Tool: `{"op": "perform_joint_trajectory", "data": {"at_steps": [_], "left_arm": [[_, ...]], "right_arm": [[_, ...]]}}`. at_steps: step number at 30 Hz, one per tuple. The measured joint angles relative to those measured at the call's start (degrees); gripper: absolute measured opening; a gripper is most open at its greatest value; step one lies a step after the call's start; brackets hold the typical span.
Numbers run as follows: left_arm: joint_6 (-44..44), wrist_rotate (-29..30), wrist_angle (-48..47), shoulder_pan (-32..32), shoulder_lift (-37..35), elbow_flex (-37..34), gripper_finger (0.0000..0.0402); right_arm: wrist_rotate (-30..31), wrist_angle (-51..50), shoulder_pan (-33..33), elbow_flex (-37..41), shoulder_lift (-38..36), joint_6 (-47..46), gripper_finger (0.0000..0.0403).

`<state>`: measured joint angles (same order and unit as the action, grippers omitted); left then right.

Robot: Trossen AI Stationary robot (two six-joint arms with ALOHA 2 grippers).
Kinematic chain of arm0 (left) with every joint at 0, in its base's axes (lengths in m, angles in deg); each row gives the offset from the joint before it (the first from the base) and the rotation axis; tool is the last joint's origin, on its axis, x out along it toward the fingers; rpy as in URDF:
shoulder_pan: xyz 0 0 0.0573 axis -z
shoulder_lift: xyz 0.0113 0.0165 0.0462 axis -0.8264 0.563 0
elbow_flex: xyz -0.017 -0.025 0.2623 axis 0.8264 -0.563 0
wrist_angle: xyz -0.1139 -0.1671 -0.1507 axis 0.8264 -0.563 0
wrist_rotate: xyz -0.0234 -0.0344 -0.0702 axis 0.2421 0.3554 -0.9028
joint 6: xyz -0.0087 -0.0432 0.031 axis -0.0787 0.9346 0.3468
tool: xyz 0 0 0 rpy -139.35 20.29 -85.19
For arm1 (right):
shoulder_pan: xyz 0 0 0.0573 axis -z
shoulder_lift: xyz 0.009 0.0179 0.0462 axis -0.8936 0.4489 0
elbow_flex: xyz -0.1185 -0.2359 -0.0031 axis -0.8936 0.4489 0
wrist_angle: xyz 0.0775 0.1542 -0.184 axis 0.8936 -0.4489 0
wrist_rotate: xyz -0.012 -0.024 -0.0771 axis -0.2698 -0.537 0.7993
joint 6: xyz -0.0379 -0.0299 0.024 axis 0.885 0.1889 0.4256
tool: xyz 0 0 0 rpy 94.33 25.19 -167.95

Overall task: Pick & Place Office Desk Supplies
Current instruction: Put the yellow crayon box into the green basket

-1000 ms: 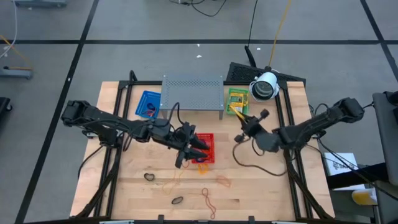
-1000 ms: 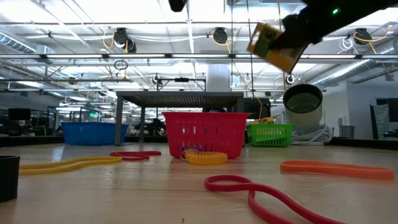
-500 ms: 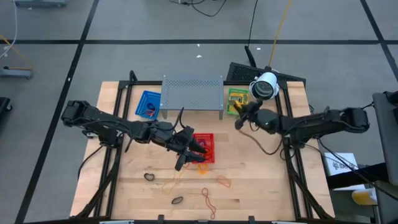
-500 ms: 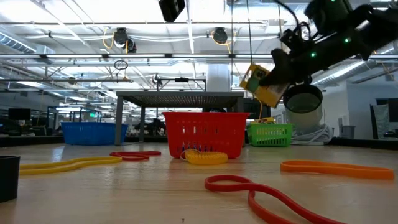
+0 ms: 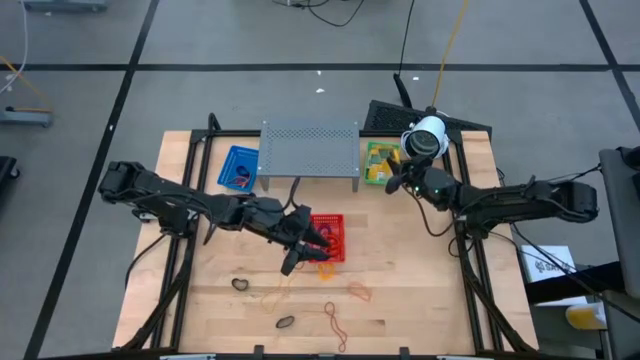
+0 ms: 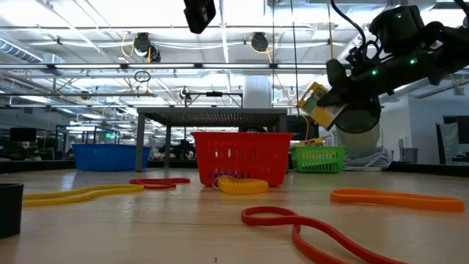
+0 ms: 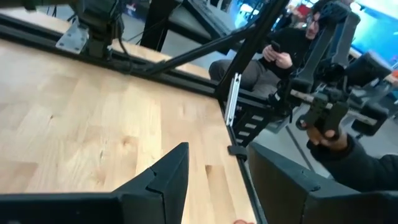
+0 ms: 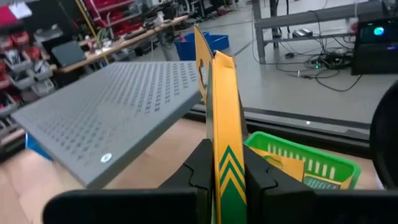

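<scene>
My right gripper [image 5: 393,182] is shut on a flat yellow-and-green packet [image 6: 320,105], in the air just short of the green basket [image 5: 381,163] at the table's far right. Another packet [image 8: 281,165] lies in that basket. My left gripper [image 5: 308,240] hovers open over the red basket [image 5: 330,237], nothing between its fingers [image 7: 166,180]. Rubber bands lie flat on the wood: a red one [image 6: 308,233], an orange one [image 6: 396,198], a yellow one [image 6: 77,194] and several near the front edge [image 5: 335,320]. My right gripper pinches the packet between its two fingers [image 8: 199,167], one on each flat face, at the packet's near end [image 8: 227,169]. The fingers come at it about level, pointing toward the table's far edge. The packet stands on edge, sticks out ahead of the fingers and is lifted clear.
A grey perforated rack [image 5: 310,148] stands at the far middle, close beside the green basket. A blue basket [image 5: 238,167] sits left of it. A white camera [image 5: 424,138] stands at the far right corner. A seated person [image 7: 273,59] shows beyond the table.
My right gripper has carried the packet toward the table's far edge and the green basket, sinking as it went. Its wrist has rolled, so the packet now sits at a different tilt, lower and nearer the basket.
</scene>
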<state>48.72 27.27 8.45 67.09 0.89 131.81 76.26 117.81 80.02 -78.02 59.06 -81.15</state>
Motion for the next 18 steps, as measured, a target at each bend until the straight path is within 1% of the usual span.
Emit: {"op": "perform_joint_trajectory", "data": {"at_steps": [3,7,11,15,18], "left_arm": [[-0.09,-0.02,-1.25,0.0,0.0,0.0,0.0175],[0.32,-0.02,-2.04,-0.02,0.0,0.0,0.0175],[0.37,-0.02,-1.46,-0.02,0.0,0.0,0.0175],[0.51,0.0,-0.19,-0.02,0.0,0.0,0.0175],[0.76,0.0,0.27,-0.02,0.0,0.0,0.0175]], "right_arm": [[-0.12,0.4,0.68,0.0,0.0,-1.98,0.0025],[-0.1,0.37,1.72,0.0,0.0,-4.86,0.0048],[-0.46,0.43,2.52,0.0,0.0,-4.94,0.0048],[-3.88,0.88,3.44,-0.02,0.0,-5.69,0.0038],[-6.14,0.95,4.07,-0.02,0.01,-5.74,0.0041]]}}
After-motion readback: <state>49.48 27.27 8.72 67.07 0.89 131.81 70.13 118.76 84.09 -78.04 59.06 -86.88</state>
